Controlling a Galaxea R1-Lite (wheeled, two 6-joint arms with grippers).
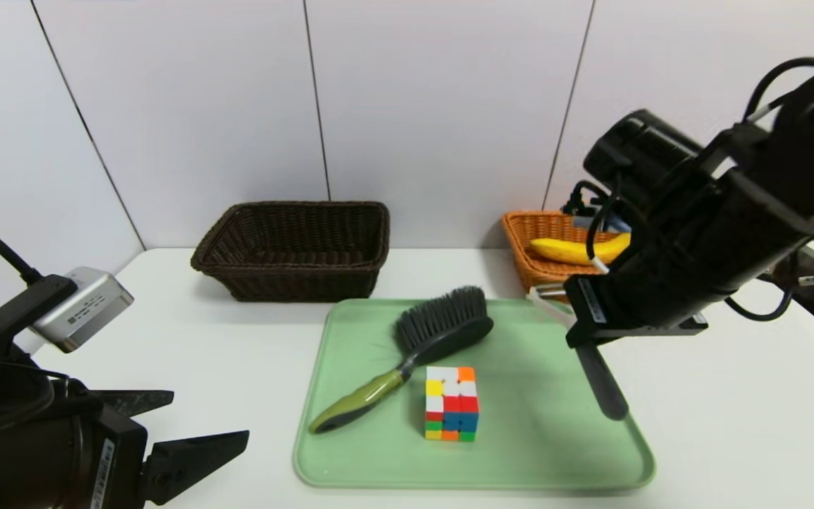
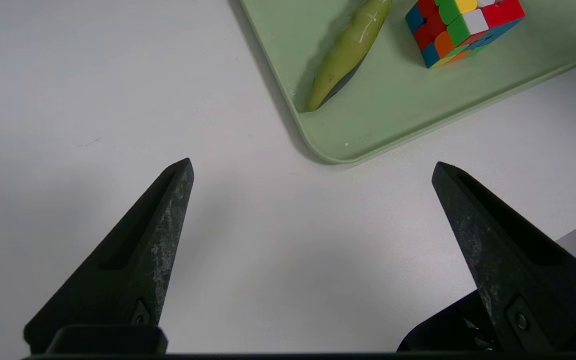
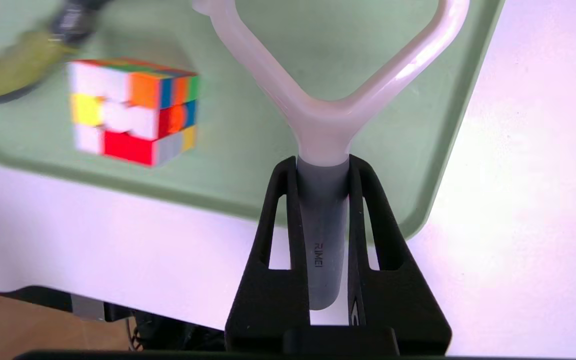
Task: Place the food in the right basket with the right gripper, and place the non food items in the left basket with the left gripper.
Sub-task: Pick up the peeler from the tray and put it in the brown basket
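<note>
My right gripper (image 3: 323, 165) clamps the peeler (image 3: 324, 220) above the tray (image 1: 555, 452). I should hold it level. My left gripper (image 2: 313, 170) gapes wide beside the tray.

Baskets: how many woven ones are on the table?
2. The dark brown woven basket stands behind the green tray, towards the left; the orange-tan woven basket stands behind its right end, part hidden by the right arm.

A white table (image 1: 223, 353) carries a green tray (image 1: 541, 438) at its centre. Behind the tray stand a dark basket (image 1: 294, 251) and an orange basket (image 1: 527, 237).
</note>
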